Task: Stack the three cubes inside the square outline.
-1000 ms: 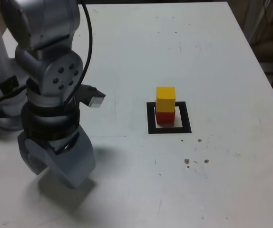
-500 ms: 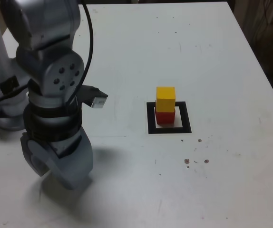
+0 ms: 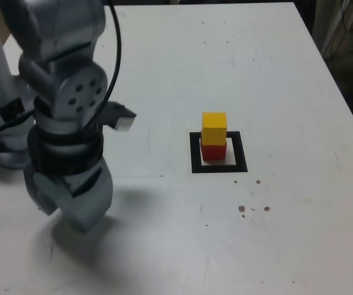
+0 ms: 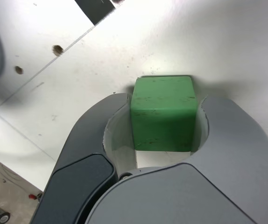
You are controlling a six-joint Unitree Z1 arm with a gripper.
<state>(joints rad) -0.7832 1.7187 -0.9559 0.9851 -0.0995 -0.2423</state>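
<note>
Your gripper (image 4: 164, 114) is sitting low over the white table (image 3: 275, 67), toward the near edge on the exterior view's left, and its jaws are pressing in on either side of the green cube (image 4: 163, 112). Only the wrist view is showing you that grip: the cube is filling the gap between the two grey fingers (image 4: 232, 135), resting on the tabletop with its far face clear of them. In the exterior view the arm's bulky grey wrist and gripper body (image 3: 72, 196) are hiding the green cube completely, so you are seeing only the casing and its shadow there. What the exterior view is giving you instead is the stack: the yellow cube (image 3: 214, 128) is sitting squarely on the red cube (image 3: 213, 152), and the red one is standing inside the square outline (image 3: 219, 166), well apart from the gripper, to that view's right. None of that stack is appearing in the wrist view.
</note>
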